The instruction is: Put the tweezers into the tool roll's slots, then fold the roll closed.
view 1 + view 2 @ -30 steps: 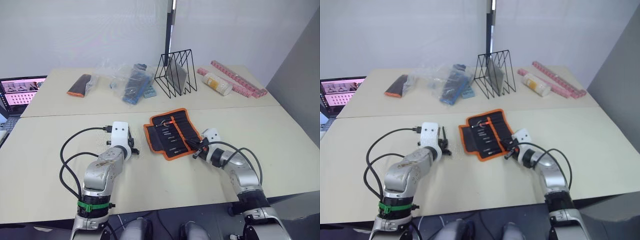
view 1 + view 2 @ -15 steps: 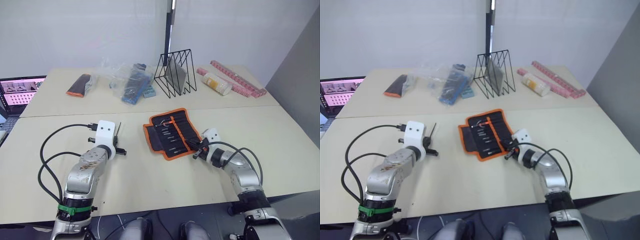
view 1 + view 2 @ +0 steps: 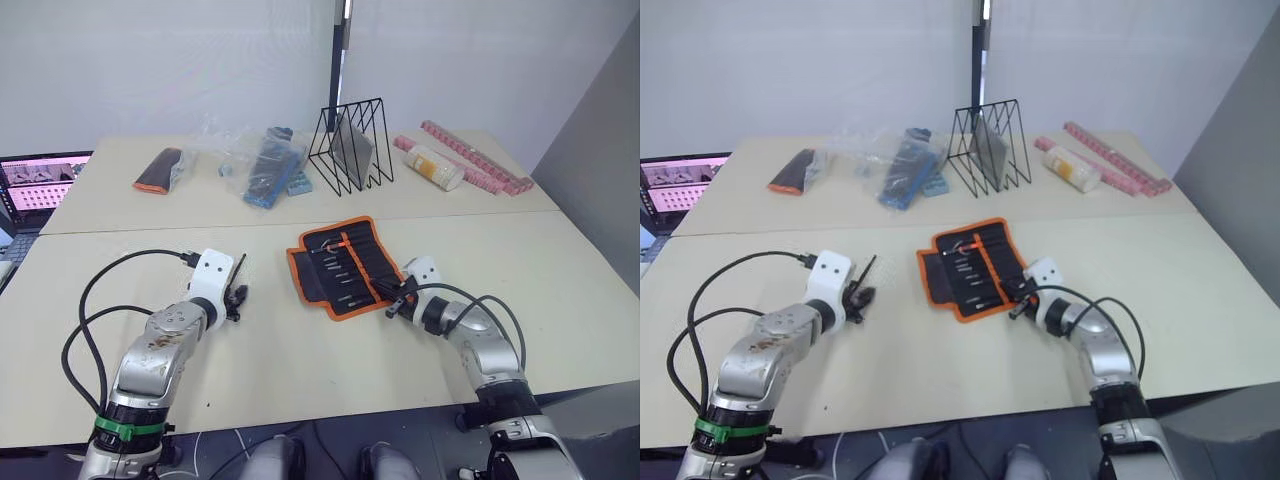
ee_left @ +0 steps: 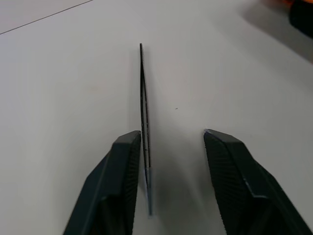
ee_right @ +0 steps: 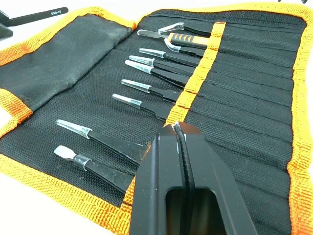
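The left gripper [image 4: 166, 183] had moved a little left, away from the tool roll [image 3: 345, 265], and now stood wide open around one tweezers [image 4: 145, 122], which touched one finger only. The right gripper [image 5: 178, 142] stayed pressed together at the roll's 4 o'clock edge, holding nothing. The roll lay open at the table's centre, so I judged this tweezers was the next to grasp and slot.

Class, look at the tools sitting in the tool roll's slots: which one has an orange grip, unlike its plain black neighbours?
The orange-gripped tool, in the slot second from the far end of the tool roll. The others in the row are black with clear tip caps.
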### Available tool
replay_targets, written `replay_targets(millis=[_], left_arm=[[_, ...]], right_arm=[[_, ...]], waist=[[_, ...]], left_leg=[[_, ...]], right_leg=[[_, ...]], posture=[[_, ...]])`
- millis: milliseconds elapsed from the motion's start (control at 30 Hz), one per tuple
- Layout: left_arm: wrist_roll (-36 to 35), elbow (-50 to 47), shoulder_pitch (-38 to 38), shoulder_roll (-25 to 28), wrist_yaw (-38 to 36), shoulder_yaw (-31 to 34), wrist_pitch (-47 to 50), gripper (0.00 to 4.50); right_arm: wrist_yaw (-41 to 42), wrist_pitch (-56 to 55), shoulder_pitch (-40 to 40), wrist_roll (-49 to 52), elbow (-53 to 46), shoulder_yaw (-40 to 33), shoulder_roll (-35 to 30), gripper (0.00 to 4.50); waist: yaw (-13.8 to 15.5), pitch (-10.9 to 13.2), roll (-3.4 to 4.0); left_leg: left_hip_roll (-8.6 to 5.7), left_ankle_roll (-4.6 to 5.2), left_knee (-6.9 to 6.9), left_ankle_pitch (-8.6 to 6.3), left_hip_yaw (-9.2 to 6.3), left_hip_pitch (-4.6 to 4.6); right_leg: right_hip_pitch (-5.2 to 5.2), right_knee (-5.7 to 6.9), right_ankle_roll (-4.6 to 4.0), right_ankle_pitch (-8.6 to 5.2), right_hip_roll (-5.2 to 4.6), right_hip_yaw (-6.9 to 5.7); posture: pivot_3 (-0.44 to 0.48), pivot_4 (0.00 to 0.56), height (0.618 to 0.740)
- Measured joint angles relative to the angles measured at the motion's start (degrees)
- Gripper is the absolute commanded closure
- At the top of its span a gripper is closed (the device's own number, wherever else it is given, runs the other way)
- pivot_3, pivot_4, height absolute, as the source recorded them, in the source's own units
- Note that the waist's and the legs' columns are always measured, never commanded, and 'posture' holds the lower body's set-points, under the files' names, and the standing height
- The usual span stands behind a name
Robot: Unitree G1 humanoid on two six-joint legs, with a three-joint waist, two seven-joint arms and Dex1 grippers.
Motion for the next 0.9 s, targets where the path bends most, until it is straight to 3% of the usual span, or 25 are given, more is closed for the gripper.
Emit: replay_targets(millis=[133,333,500,833,900], left_arm=[[-0.18,-2.03,0.38,-1.13,-0.48,-0.73,0.04,0.03],[-0.09,-2.78,0.82,-1.39,-0.22,-0.33,0.17,0.03],[-0.29,-2.78,0.85,-2.62,0.83,3.56,0.17,0.03],[-4.58,-0.3,1.33,-9.48,2.09,9.06,1.31,0.03],[-4.48,-0.05,1.13,-9.29,2.13,8.83,1.29,0.58]], right_arm=[[0.05,0.04,-0.01,0.0,0.0,0.02,-0.05,4.5],[0.13,0.18,-0.03,-0.01,-0.07,0.14,-0.18,4.5],[0.22,0.54,-0.03,0.0,-0.29,0.18,-0.22,4.5],[0.32,0.67,0.06,-0.04,-0.56,0.33,-0.38,4.5],[0.32,0.69,0.11,-0.04,-0.66,0.36,-0.38,4.5]], waist=[[0.0,0.0,0.0],[0.01,0.0,0.0],[0.01,0.0,0.0],[0.1,0.0,-0.01],[0.09,0.0,-0.01]], left_leg=[[-0.01,0.0,0.0,0.0,0.0,0.0],[-0.01,0.0,0.0,0.0,0.0,0.0],[0.0,0.01,0.0,0.0,-0.01,0.0],[-0.02,0.01,0.0,0.0,-0.03,0.0],[-0.03,0.01,0.0,0.0,-0.02,0.0]], right_leg=[[0.01,0.0,0.0,0.0,-0.01,0.0],[0.02,-0.01,0.0,0.0,-0.01,-0.02],[0.02,0.0,0.0,0.0,-0.01,-0.02],[0.12,0.0,0.01,0.0,-0.03,-0.07],[0.12,0.0,0.01,0.0,-0.02,-0.08]], posture=[[0.0,0.15,0.704],[0.0,0.15,0.704],[0.0,0.15,0.704],[0.0,0.15,0.704],[0.0,0.15,0.704]])
